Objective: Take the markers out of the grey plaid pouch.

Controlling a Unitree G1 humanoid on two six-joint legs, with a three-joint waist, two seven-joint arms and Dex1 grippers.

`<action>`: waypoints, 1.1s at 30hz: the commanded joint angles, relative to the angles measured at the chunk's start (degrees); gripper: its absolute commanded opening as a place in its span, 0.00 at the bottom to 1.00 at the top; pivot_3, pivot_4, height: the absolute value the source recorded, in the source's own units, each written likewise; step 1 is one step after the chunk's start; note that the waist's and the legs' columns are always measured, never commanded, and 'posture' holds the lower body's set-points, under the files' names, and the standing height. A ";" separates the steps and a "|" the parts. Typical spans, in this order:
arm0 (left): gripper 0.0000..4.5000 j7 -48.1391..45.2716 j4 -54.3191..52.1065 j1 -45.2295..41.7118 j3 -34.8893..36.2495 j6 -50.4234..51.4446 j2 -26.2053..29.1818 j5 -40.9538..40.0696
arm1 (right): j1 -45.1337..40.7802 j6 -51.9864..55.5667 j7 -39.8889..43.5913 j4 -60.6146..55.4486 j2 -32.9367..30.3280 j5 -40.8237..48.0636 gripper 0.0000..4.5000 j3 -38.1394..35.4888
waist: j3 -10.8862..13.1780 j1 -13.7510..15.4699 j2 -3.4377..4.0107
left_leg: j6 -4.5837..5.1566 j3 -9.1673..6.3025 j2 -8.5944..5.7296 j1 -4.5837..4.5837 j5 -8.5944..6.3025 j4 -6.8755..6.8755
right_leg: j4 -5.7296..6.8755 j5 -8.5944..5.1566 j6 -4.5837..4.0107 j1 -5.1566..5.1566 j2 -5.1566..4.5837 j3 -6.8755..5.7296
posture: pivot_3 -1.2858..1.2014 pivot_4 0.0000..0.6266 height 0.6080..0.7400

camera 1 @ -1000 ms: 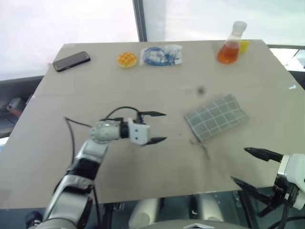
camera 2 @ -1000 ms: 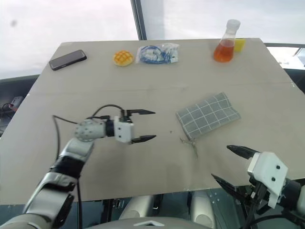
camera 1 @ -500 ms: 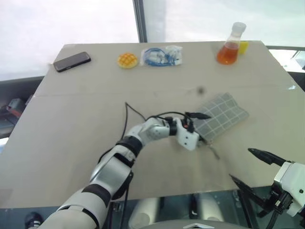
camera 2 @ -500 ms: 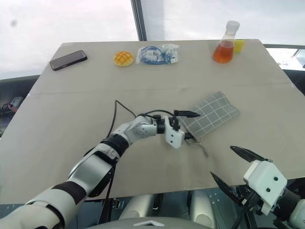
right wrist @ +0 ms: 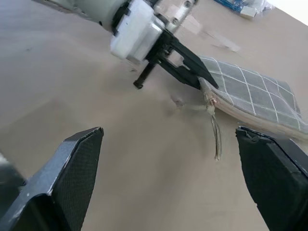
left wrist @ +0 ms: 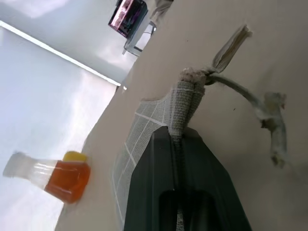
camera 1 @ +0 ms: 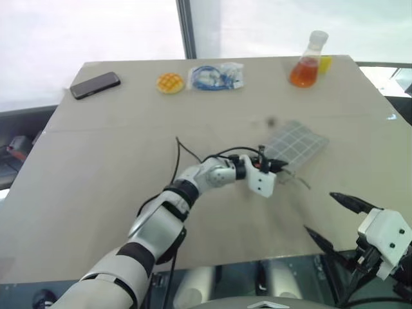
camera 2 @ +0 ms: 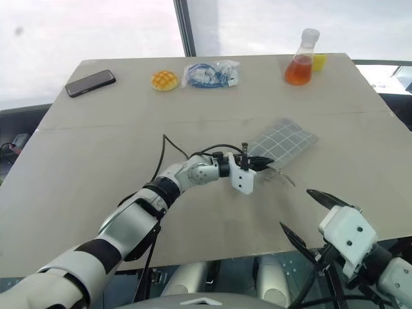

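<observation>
The grey plaid pouch [camera 1: 297,140] lies on the table right of centre, its near corner raised off the surface. My left gripper [camera 1: 277,166] points right and is shut on that corner; the left wrist view shows the fabric [left wrist: 185,98] pinched between the two black fingers [left wrist: 154,163]. A frayed zipper cord [left wrist: 269,120] trails from the pinched corner. The markers are hidden. Near the table's front right edge my right gripper [camera 1: 320,212] stands open and empty, a short way from the pouch [right wrist: 255,94].
Along the far edge lie a black phone [camera 1: 95,84], a yellow bun-shaped object [camera 1: 170,82] and a blue cable bundle in clear plastic [camera 1: 215,76]. A flask of orange liquid [camera 1: 306,61] stands at the far right. The table [camera 1: 96,167] is bare on the left.
My left gripper has swung right from mid-table to the pouch and shut on its near corner. The pouch has shifted slightly and its corner is lifted. The right gripper has stayed open.
</observation>
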 commanded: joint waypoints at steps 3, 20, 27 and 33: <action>0.00 -9.38 -7.96 3.44 6.81 3.38 1.54 -15.51 | -17.01 17.55 -9.15 0.74 -2.22 7.06 1.00 5.67 | 0.06 0.20 0.00 | 0.14 -0.03 0.00 -0.04 0.08 0.01 | 0.02 0.00 -0.01 -0.04 0.02 -0.04 | 0.52 0.24 1.00; 0.00 -20.85 -33.36 17.84 10.74 11.65 6.81 -30.22 | -51.73 37.24 -10.05 12.90 1.82 17.07 0.72 16.51 | 0.06 0.35 0.07 | 0.43 -0.07 -0.08 -0.11 0.07 0.07 | 0.00 0.13 -0.25 -0.07 0.10 0.03 | 0.52 0.24 1.00; 0.00 -22.33 -32.41 18.07 10.79 10.09 7.80 -29.56 | -52.66 38.23 -7.54 12.88 1.02 19.81 0.72 15.67 | 0.06 0.26 0.08 | 0.43 -0.04 -0.06 -0.09 0.07 0.13 | 0.05 0.07 -0.13 -0.07 0.11 0.05 | 0.52 0.24 1.00; 0.00 -23.51 -32.57 18.50 10.62 8.77 8.01 -29.98 | -52.20 37.88 -6.41 13.89 0.56 19.14 0.23 16.32 | 0.06 0.26 0.08 | 0.43 -0.03 -0.07 -0.09 0.07 0.13 | 0.04 0.11 -0.20 -0.07 0.11 0.05 | 0.52 0.24 1.00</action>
